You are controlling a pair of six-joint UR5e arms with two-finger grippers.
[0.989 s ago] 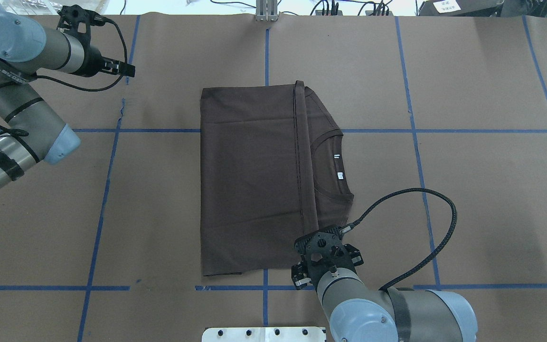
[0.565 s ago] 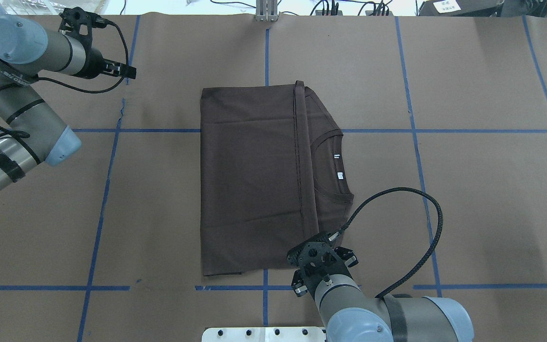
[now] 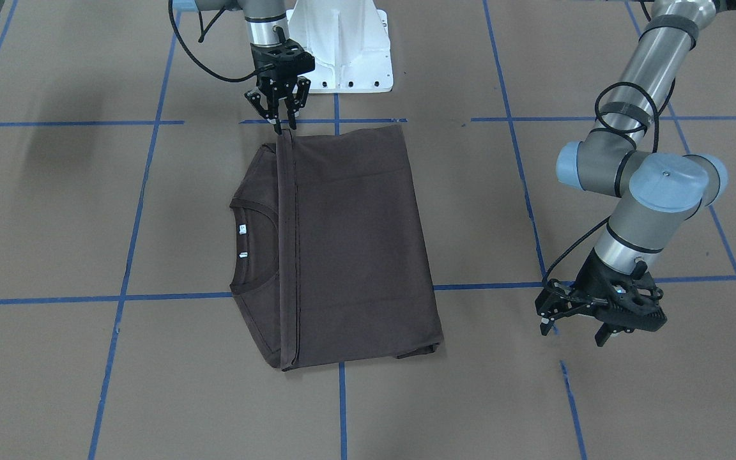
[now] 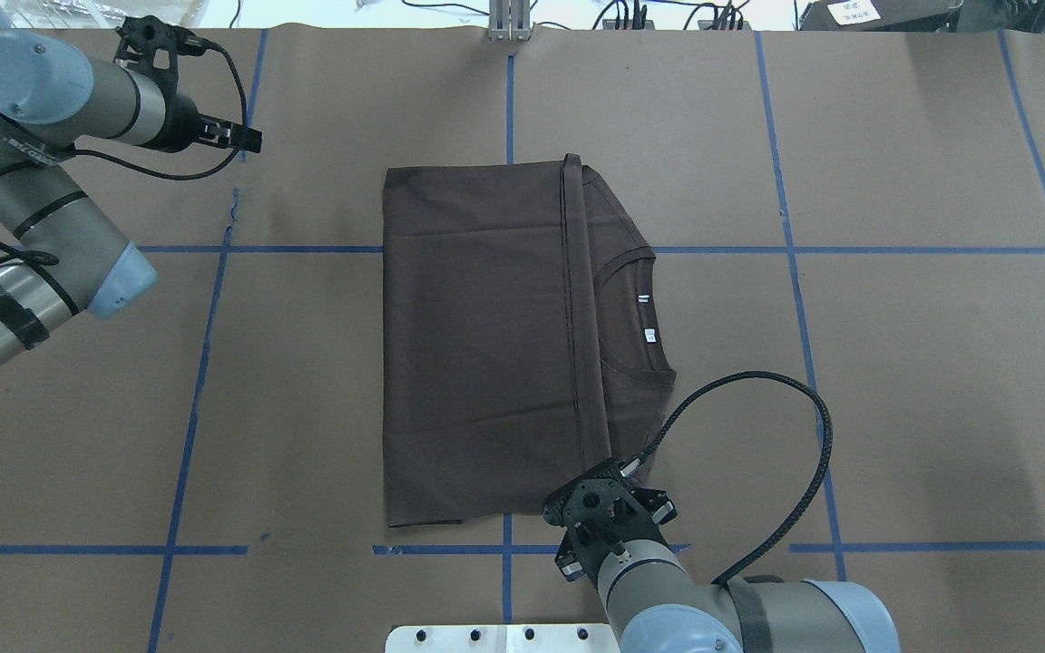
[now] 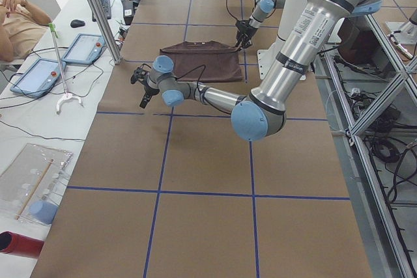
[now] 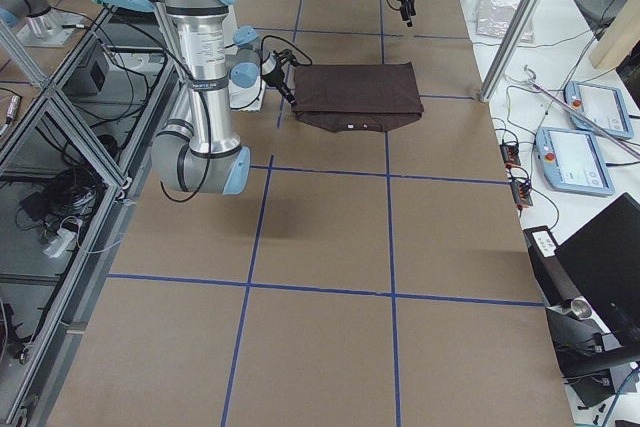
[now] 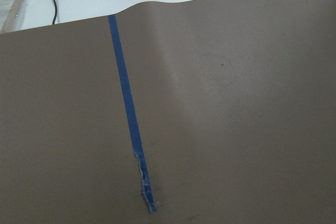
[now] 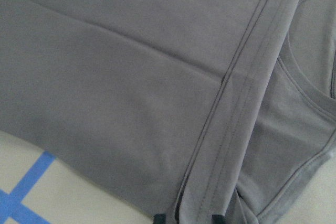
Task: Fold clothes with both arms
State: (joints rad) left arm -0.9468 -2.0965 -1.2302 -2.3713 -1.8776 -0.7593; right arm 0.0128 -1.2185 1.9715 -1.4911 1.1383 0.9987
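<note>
I read black right gripper [image 3: 283, 122] narrowly parted at hem corner of folded dark brown T-shirt [image 3: 355, 243]; black left gripper [image 3: 572, 332] gaping wide, well apart.

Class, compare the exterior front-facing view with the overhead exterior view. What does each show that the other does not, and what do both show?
Only the front-facing view shows the right gripper's fingertips, at the robot-side end of the T-shirt's folded hem band. Only the overhead view shows cables on the white surface beyond the table's far edge; in it the right wrist hides its own fingertips. Both show the folded shirt, its collar with white tags, both arms and the blue tape grid.
</note>
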